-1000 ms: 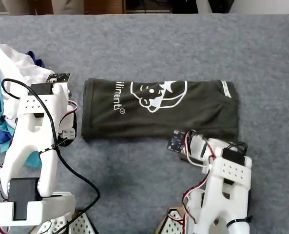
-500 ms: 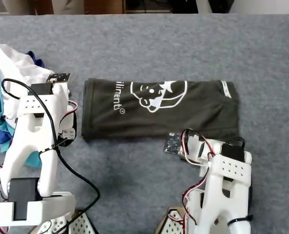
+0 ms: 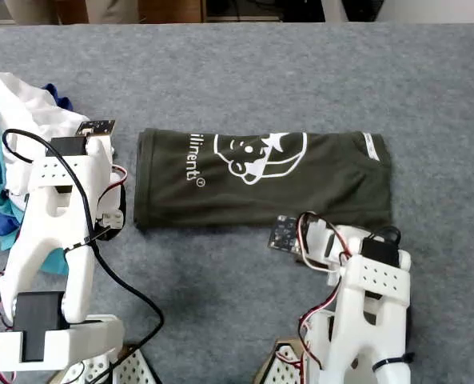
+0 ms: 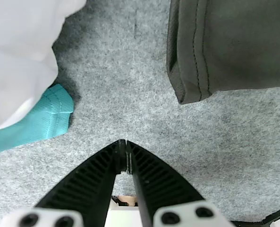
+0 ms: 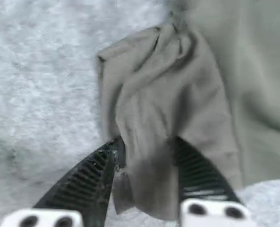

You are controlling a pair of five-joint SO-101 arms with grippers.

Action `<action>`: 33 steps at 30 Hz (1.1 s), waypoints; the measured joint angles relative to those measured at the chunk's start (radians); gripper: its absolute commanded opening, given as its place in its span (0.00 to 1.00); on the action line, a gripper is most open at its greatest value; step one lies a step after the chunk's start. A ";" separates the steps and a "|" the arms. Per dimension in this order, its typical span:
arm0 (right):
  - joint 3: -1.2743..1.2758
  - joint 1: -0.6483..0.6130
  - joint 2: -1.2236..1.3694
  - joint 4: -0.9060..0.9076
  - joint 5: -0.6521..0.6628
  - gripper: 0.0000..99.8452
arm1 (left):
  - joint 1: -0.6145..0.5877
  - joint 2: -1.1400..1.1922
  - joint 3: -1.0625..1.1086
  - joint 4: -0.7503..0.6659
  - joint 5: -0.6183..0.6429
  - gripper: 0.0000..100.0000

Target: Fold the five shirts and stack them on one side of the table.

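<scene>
A dark olive shirt (image 3: 260, 180) with a white print lies folded into a long strip across the middle of the table. My right gripper (image 5: 147, 156) is opening around a bunched fold of the olive shirt (image 5: 177, 94) at its near edge, toward the right end. In the high view the right gripper (image 3: 326, 234) sits at that edge. My left gripper (image 4: 125, 156) is shut with nothing in it, low over the carpet just off the olive shirt's (image 4: 215, 47) near left corner. In the high view the left gripper (image 3: 115, 218) stands between the shirt and the pile.
A loose pile of shirts (image 3: 17, 136), white, teal, blue and red, lies at the table's left edge. Its white cloth (image 4: 21, 56) and teal cloth (image 4: 36, 124) lie close to the left gripper. Grey carpet (image 3: 244, 72) covers the table.
The right arm has shifted slightly left and toward the table's front while letting go of the shirt's edge. The left arm has not moved.
</scene>
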 measured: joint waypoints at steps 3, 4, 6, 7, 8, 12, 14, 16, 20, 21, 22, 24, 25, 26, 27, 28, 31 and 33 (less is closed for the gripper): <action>0.012 0.000 0.000 0.000 0.000 0.24 | 0.000 0.000 0.000 0.000 0.000 0.02; 0.017 0.000 0.000 0.000 0.000 0.24 | 0.000 0.000 0.000 0.000 0.000 0.02; 0.032 0.000 0.000 0.000 0.005 0.24 | 0.000 0.000 0.000 0.000 0.000 0.02; 0.040 0.000 0.000 0.000 0.014 0.24 | 0.000 0.000 0.000 0.000 0.000 0.02; 0.048 0.000 0.000 0.000 0.020 0.24 | 0.000 0.000 0.000 0.000 0.000 0.02; 0.075 0.000 0.000 -0.002 0.025 0.24 | 0.000 0.000 0.000 0.000 0.000 0.02; 0.080 0.000 0.000 -0.003 0.025 0.24 | 0.000 0.000 0.000 0.000 0.000 0.02; 0.083 0.000 0.000 -0.015 0.025 0.24 | 0.000 0.000 0.000 0.000 0.000 0.02; 0.097 0.020 0.000 -0.068 0.025 0.24 | 0.000 0.000 0.000 0.000 0.000 0.02; 0.097 0.028 0.000 -0.075 0.025 0.24 | 0.000 0.000 0.000 0.000 0.000 0.02; 0.092 0.038 0.000 -0.075 0.025 0.24 | 0.000 0.000 0.000 0.000 0.000 0.02; 0.069 0.060 -0.008 -0.074 0.025 0.24 | 0.000 0.000 0.000 0.000 0.000 0.02; 0.052 0.069 -0.017 -0.066 0.025 0.24 | 0.000 0.000 0.000 0.000 0.000 0.02; 0.034 0.077 -0.029 -0.048 0.025 0.24 | 0.000 0.000 0.000 0.000 0.000 0.02; 0.011 0.081 -0.041 -0.018 0.025 0.24 | 0.000 0.000 0.000 0.000 0.000 0.02; -0.014 0.081 -0.057 0.020 0.025 0.24 | 0.000 0.000 0.000 0.000 0.000 0.02; -0.081 0.075 -0.115 0.161 0.026 0.24 | 0.000 0.000 0.000 0.000 0.000 0.02; -0.094 0.046 -0.152 0.238 0.031 0.24 | 0.000 0.000 0.000 0.000 0.000 0.02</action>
